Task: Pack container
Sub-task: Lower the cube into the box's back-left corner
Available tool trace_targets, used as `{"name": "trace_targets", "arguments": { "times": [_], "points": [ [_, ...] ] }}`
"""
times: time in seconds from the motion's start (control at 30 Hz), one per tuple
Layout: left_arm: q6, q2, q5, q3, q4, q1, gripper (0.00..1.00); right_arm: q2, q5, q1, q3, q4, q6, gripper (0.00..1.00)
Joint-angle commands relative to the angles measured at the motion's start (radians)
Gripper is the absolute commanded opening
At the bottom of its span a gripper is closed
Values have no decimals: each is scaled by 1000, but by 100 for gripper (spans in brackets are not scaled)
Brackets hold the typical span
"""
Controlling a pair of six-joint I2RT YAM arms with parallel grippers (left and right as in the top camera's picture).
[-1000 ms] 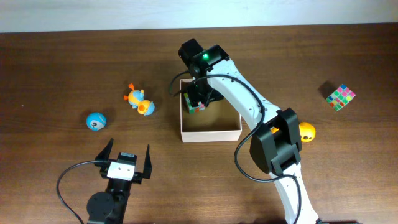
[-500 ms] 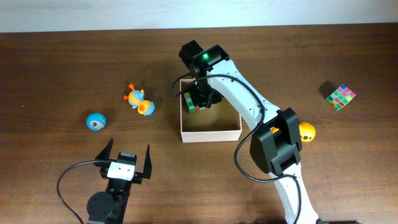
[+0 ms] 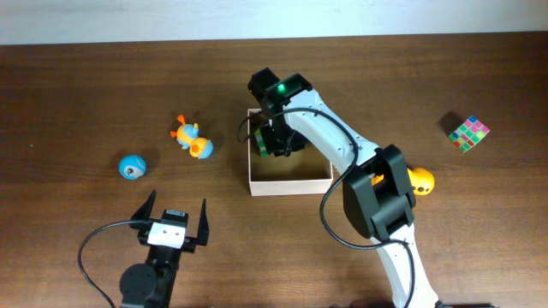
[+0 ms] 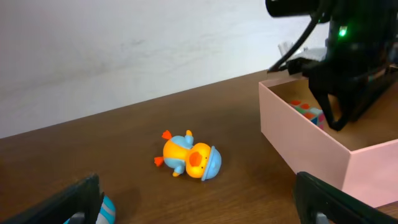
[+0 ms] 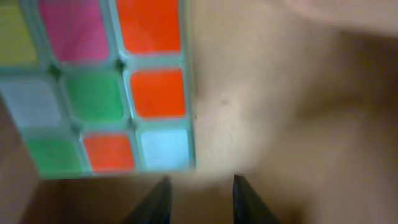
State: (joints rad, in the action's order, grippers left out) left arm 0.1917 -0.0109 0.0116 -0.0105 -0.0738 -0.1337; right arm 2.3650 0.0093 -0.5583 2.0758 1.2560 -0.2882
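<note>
1. The container (image 3: 291,185) sits open-topped around the middle of the bench (image 3: 68,103), a little nearer the far edge than the front one. Its walls are pale and its floor is tan.
2. The right arm reaches over the container's far-left corner, and the right end effector (image 3: 279,142) hangs down inside the box.
3. From the right wrist view, its two dark fingers (image 5: 163,202) stand a narrow gap apart with nothing between them, just bare cardboard floor beneath.
4. A colour-tiled puzzle cube (image 5: 106,87) lies on the container floor in that same far-left corner. It is just beside the fingertips and not pinched by them.
5. The left end effector (image 3: 178,205) waits near the front edge of the bench, left of centre. It is spread wide and holds nothing.
6. An orange and blue duck toy (image 3: 192,139) lies on its side left of the container, well clear of its wall.
7. A small blue ball (image 3: 132,167) rests further toward the left edge.
8. A second puzzle cube (image 3: 468,133) sits near the right edge.
9. A yellow-orange toy (image 3: 422,180) peeks out from behind the right arm, right of the container.
</note>
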Motion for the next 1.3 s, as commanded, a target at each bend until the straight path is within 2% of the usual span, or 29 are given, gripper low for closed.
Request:
{"name": "trace_targets", "arguments": {
  "times": [0.0,0.47,0.93,1.27],
  "points": [
    [16,5,0,2,-8,6,99,-6,-28,-10,-27,-29,-4,27],
    [16,5,0,2,-8,6,99,-6,-116,-45,-32,-136,-13,27],
    [16,5,0,2,-8,6,99,-7,-103,-42,-32,-214,-23,27],
    [16,5,0,2,-8,6,99,-6,-43,-43,-32,-141,-4,27]
  ]
}}
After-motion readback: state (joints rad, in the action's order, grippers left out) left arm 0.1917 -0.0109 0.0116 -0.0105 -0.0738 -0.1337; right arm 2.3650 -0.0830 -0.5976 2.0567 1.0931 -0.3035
